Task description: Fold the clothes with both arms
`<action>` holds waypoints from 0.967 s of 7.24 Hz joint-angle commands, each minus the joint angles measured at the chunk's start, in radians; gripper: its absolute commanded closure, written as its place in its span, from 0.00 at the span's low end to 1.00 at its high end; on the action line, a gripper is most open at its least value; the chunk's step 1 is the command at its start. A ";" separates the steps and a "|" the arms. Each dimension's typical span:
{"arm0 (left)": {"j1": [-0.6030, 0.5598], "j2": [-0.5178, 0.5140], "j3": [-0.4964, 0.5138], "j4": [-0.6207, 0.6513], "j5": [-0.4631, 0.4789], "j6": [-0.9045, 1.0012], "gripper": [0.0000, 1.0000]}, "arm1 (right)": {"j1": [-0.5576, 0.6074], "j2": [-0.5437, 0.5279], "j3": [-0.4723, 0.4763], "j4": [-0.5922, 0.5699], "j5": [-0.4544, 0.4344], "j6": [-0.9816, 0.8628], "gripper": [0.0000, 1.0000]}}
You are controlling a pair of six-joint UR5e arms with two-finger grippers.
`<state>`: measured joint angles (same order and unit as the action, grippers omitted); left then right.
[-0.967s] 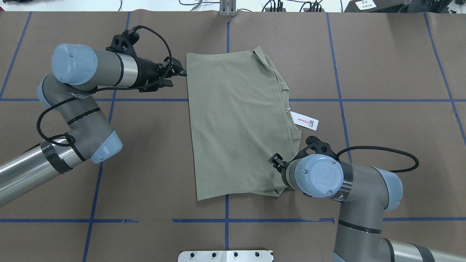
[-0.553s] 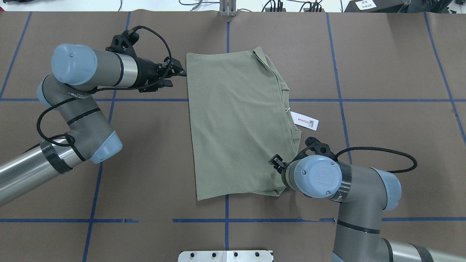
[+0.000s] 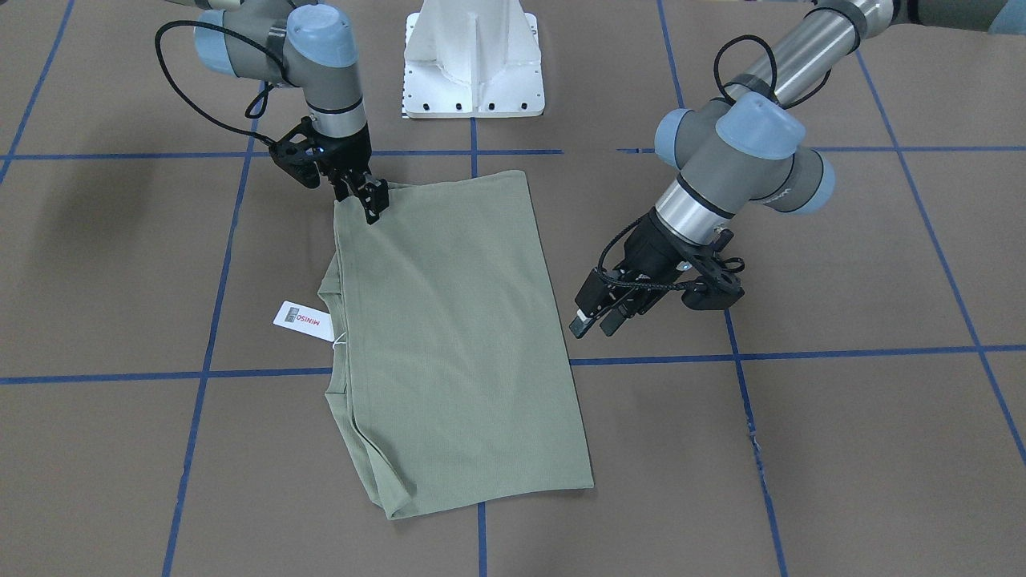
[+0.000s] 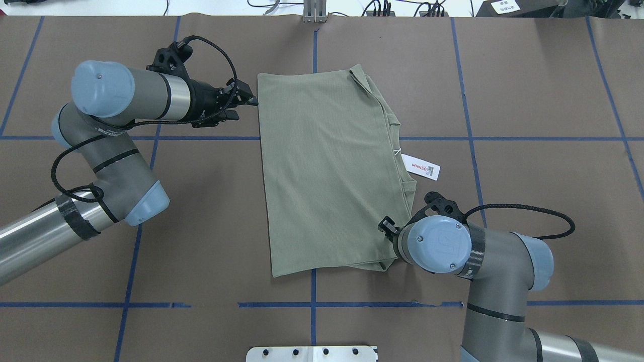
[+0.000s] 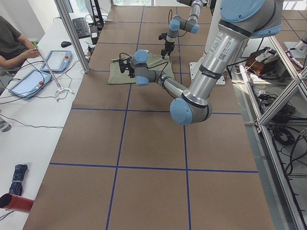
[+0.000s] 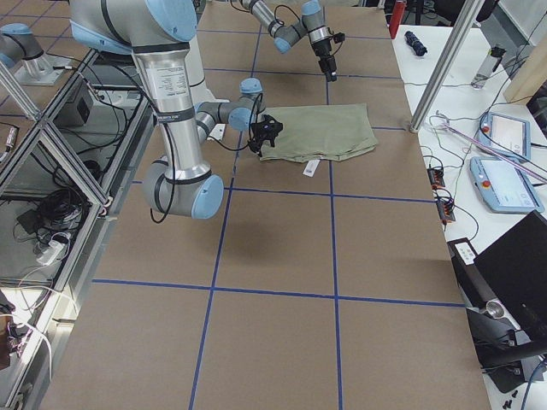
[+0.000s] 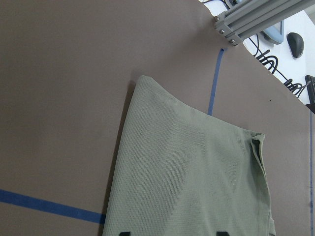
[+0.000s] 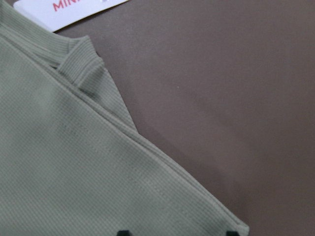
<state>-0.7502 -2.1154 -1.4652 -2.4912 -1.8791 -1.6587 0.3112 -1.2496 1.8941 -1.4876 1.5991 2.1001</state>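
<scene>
The folded olive-green knit shirt (image 4: 327,171) lay centred on the brown table (image 4: 528,201). The black left gripper (image 3: 591,324), beside its left edge, and the right gripper (image 3: 371,205), over its near right corner, gaped empty; a sound pinch needed every layer.

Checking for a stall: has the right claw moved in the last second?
Yes. The right claw has lowered slightly toward the shirt.

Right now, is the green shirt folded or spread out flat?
Folded: the shirt lies as a compact rectangle, no sleeves showing, with stacked layer edges and the neck rib along the price tag side.
</scene>
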 commanded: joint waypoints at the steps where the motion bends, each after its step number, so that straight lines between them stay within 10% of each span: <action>1: 0.000 0.000 -0.003 0.000 0.000 -0.003 0.34 | 0.000 -0.020 0.006 0.000 0.005 -0.002 1.00; 7: 0.000 0.000 -0.004 0.000 0.000 -0.057 0.34 | 0.009 0.013 0.042 0.003 -0.001 0.035 1.00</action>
<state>-0.7501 -2.1154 -1.4692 -2.4906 -1.8791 -1.6849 0.3146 -1.2498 1.9256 -1.4854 1.5998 2.1178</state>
